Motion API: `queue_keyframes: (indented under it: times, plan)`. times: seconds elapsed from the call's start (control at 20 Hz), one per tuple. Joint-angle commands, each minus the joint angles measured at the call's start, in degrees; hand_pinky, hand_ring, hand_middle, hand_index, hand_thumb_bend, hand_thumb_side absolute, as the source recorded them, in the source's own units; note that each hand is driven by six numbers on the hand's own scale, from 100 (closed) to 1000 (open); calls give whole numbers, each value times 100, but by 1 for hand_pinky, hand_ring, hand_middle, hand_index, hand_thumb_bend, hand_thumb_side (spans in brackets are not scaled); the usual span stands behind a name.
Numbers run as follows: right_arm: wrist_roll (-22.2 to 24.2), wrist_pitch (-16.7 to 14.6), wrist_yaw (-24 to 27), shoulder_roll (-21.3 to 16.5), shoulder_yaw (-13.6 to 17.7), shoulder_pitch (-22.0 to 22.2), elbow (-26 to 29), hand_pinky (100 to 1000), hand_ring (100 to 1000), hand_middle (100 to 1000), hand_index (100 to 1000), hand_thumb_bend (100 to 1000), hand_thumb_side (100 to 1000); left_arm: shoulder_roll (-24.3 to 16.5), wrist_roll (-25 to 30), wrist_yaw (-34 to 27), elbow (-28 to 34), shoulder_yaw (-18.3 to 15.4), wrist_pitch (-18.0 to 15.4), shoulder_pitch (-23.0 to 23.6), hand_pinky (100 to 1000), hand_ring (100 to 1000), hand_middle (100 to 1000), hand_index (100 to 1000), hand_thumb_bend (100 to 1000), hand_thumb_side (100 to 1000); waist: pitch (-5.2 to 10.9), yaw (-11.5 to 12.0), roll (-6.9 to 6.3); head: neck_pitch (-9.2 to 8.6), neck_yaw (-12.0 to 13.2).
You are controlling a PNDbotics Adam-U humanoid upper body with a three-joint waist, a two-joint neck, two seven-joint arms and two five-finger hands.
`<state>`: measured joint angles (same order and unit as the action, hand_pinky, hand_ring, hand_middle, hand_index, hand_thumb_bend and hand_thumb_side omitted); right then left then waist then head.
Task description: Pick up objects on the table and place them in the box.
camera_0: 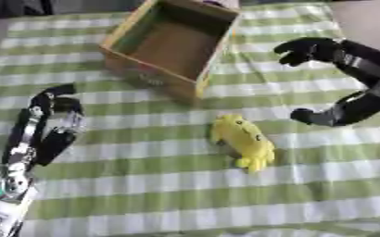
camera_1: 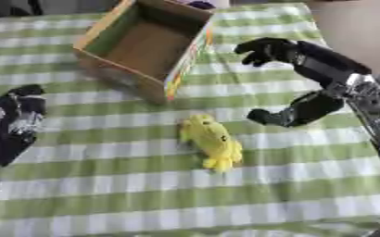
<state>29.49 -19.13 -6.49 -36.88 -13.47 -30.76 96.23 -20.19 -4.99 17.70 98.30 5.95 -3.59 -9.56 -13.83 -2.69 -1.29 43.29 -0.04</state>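
Green-and-white striped tablecloth with the box looking empty so far, yellow plush toy lying near its front corner, right hand hovering beside it with fingers spread, holding nothing, left hand idle, fingers relaxed.

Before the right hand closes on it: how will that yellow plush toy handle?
The yellow plush toy looks soft and stuffed, so it will probably squash under the fingers and sag rather than stay stiff. It likely weighs little for its size. Lying flat on the striped cloth, it should not roll. The right hand hangs open beside it.
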Motion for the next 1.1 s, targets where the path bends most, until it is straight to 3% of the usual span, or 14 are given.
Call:
queue_keyframes:
  times: [0.05, 0.15, 0.45, 1.1]
  plan:
    - [13, -20, -18, -178, 21, -106, 44, 840, 865, 919, 998, 389, 273, -120, 90, 214, 121, -93, 25, -43, 789, 773, 772, 867, 436, 593, 67, 4, 7, 60, -21]
    - [26, -19, 1, -172, 4, -122, 44, 840, 864, 918, 998, 384, 277, -146, 225, 427, 146, -109, 59, -50, 790, 778, 776, 877, 460, 528, 69, 13, -2, 56, -20]
    - [70, -8, 39, -156, -41, -175, 28, 841, 861, 917, 996, 365, 278, -143, 511, 781, 231, -162, 132, -47, 791, 784, 781, 883, 537, 499, 78, 29, -15, 35, -50]
    - [416, -162, -44, -177, -464, -497, -188, 837, 838, 884, 960, 335, 246, -123, 501, 703, 235, -132, 143, -64, 781, 771, 773, 886, 479, 532, 82, 54, 10, 77, -99]
